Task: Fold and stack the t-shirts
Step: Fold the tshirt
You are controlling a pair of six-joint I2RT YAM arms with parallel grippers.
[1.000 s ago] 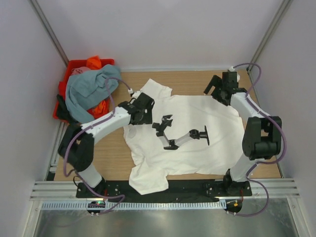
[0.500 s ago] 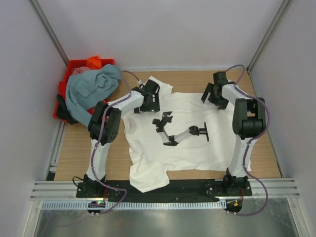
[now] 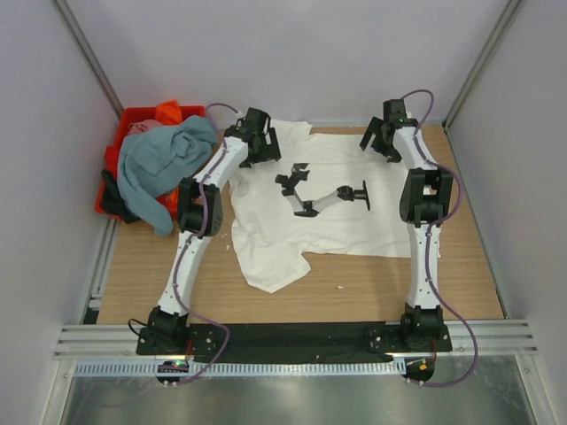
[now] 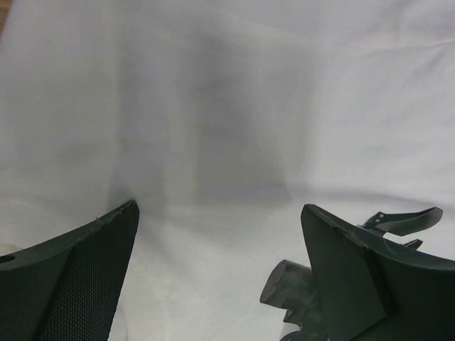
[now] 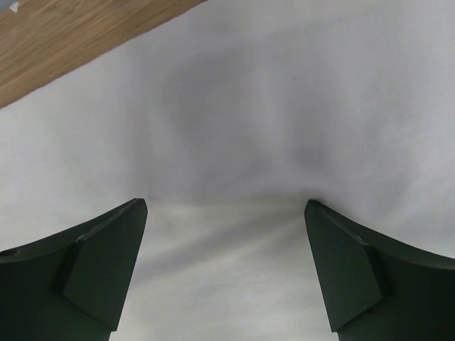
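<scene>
A white t-shirt (image 3: 354, 226) with a black chest print (image 3: 323, 190) lies spread on the wooden table, one sleeve trailing toward the near left. My left gripper (image 3: 257, 142) is open, its tips down on the shirt's far left part; the left wrist view (image 4: 220, 209) shows white cloth between the fingers and a bit of the print (image 4: 284, 284). My right gripper (image 3: 383, 137) is open on the shirt's far right part; the right wrist view (image 5: 226, 202) shows its tips pressing into the cloth. A grey-blue shirt (image 3: 164, 164) and an orange one (image 3: 168, 112) lie in the crate.
A red plastic crate (image 3: 133, 115) stands at the far left, holding the other shirts, with dark cloth (image 3: 111, 190) hanging over its near side. Bare wood (image 3: 372, 288) lies between the shirt and the arm bases. Grey walls enclose the table.
Both arms have stretched out toward the far edge. The white shirt has slid with them, away from the near edge of the table.
</scene>
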